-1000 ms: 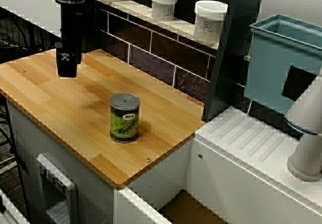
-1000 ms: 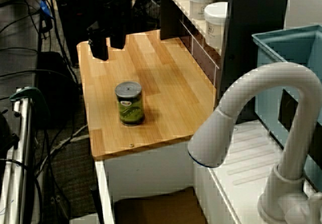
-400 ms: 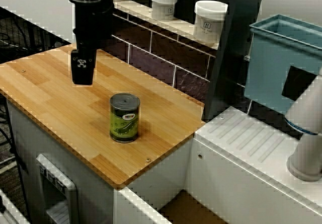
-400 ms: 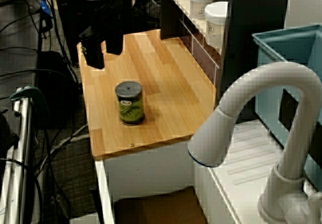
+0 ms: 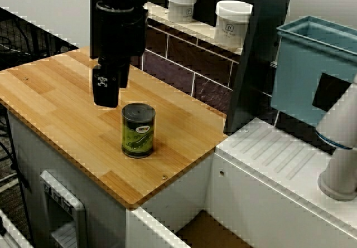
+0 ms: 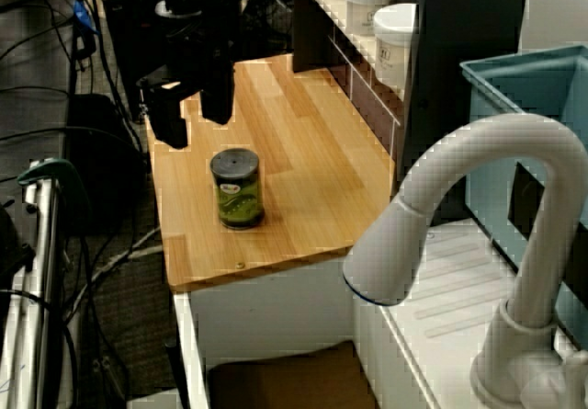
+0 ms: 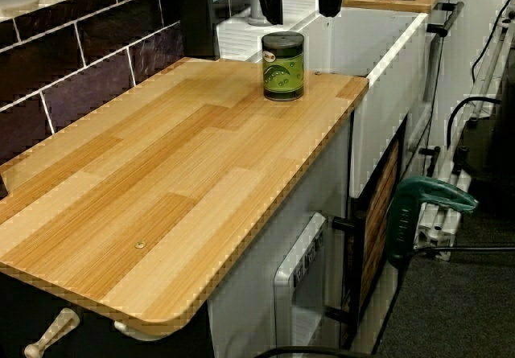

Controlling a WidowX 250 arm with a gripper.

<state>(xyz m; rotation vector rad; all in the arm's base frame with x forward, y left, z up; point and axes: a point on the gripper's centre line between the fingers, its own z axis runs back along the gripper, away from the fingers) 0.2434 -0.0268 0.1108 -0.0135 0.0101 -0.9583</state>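
A green-labelled tin can [image 5: 138, 130] with a dark lid stands upright on the wooden counter [image 5: 61, 103]. My black gripper [image 5: 110, 89] hangs just left of the can and slightly above its lid, not touching it. From the sink side, its two fingers [image 6: 169, 124] stand spread apart, so the gripper [image 6: 193, 119] is open and holds nothing, with the can [image 6: 237, 188] a little in front of it. In the view along the counter toward the sink, the can [image 7: 283, 65] sits ahead near the counter's far corner, between the lines of the fingertips [image 7: 330, 0].
White lidded jars [image 5: 232, 23] stand on a shelf above the dark tiled wall. A teal bin [image 5: 312, 75] and a white faucet [image 6: 459, 207] lie beyond the counter's right end, over a ribbed draining board [image 5: 279, 156]. Cables and a green clamp [image 7: 422, 205] are on the floor side.
The gripper has travelled along the counter from its far left toward the can and risen slightly. Its fingers stayed open. The can has not moved.
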